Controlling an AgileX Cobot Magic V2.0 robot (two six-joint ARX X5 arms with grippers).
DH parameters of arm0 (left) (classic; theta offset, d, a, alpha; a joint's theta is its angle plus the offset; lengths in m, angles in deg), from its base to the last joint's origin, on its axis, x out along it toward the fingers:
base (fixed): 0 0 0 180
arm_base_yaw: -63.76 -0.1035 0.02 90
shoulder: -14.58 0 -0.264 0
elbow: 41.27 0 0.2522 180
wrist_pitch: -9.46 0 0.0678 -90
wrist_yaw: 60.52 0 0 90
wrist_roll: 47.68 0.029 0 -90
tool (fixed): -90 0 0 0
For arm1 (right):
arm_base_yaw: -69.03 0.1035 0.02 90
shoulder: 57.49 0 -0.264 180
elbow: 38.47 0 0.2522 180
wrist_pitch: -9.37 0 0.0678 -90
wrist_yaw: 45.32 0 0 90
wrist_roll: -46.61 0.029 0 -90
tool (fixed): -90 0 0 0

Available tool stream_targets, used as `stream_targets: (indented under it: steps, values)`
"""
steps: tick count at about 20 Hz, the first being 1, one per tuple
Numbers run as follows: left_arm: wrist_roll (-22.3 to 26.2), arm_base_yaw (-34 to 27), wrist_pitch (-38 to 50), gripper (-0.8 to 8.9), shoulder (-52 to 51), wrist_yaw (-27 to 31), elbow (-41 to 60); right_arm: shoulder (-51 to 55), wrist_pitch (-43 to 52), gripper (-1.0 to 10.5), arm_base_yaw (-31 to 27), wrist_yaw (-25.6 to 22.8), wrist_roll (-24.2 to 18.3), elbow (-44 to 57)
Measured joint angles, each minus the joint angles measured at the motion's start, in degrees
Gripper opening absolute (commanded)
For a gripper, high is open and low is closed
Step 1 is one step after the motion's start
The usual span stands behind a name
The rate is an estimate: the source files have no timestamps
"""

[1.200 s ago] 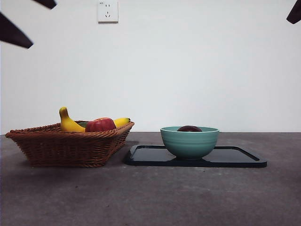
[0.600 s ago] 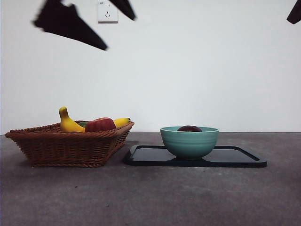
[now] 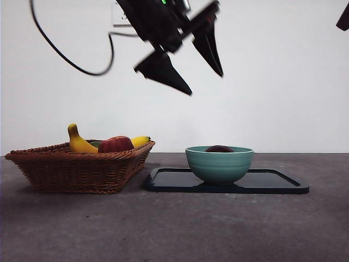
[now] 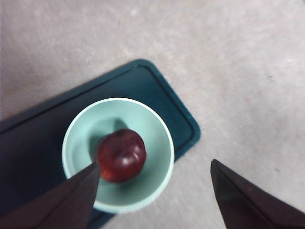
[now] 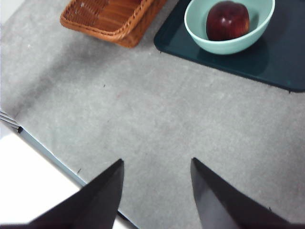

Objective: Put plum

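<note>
Left tool (image 3: 204,76) open above bowl (image 3: 219,164) | plum (image 4: 121,155) inside | basket (image 3: 82,169) beside tray (image 3: 272,183)

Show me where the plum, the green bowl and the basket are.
plum (image 4: 121,155): left wrist view, glossy top.
green bowl (image 3: 219,165): front view, outer wall.
basket (image 3: 76,169): front view, woven front wall.

Soft, even light fills every view. The left gripper (image 3: 199,76) is motion-blurred; the plum (image 4: 121,155) is slightly soft, carrying small glints.
</note>
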Motion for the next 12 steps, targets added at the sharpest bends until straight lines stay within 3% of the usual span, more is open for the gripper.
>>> stream_targets:
  steps: [12]
  values:
    - [1.6,2.8,-0.1,3.78,15.6,7.3,-7.6,0.0,-1.6,2.2,0.0,0.0,0.0,0.0]
